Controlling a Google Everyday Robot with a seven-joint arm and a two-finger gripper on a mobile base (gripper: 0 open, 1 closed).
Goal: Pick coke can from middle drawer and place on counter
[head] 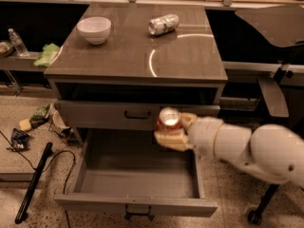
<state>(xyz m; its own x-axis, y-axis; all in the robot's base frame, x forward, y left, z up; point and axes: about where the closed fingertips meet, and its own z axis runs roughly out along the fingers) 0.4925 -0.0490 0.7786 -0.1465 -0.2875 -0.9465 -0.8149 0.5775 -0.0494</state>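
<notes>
The coke can (168, 120), red with a silver top, is held upright in my gripper (172, 133), whose pale fingers close around its lower half. My white arm (247, 151) reaches in from the right. The can hangs above the open middle drawer (137, 179), a wide grey tray pulled out toward the front, at about the height of the closed drawer front above it. The counter (137, 51), a glossy grey-brown top with a curved light streak, lies above and behind the can.
On the counter stand a white bowl (94, 29) at the back left and a pale silver-green can (163, 23) lying on its side at the back. The closed upper drawer (137, 114) has a black handle. Litter and a black cable (33, 179) lie on the floor at left.
</notes>
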